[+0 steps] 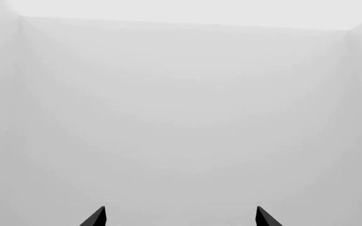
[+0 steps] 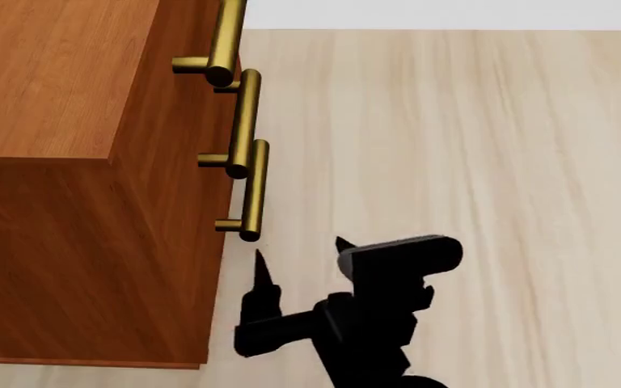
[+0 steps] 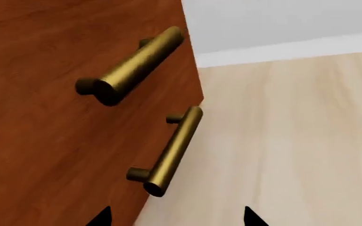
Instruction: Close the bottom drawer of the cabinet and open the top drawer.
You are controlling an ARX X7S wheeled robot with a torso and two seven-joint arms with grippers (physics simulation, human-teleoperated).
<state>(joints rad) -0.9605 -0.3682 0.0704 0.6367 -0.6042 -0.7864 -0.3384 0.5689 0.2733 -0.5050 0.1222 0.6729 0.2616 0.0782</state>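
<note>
Reddish-brown cabinet (image 2: 62, 202) fills the head view's left, three brass handles stacked down its front, all drawers flush. Right gripper (image 2: 297, 257), jaws apart, sits just below the bottom drawer handle (image 2: 248, 194). Right wrist view: two handles on the cabinet front (image 3: 55, 141). Left wrist view: left gripper (image 1: 181, 216) spread open before blank grey.

From my head view, the cabinet (image 2: 62, 202) runs off the left and top edges, so I can't make out any seams between its drawers. The top handle (image 2: 222, 40) is cut off too. In my left wrist view only two fingertips (image 1: 94, 217) poke in; the rest is out of frame.
</note>
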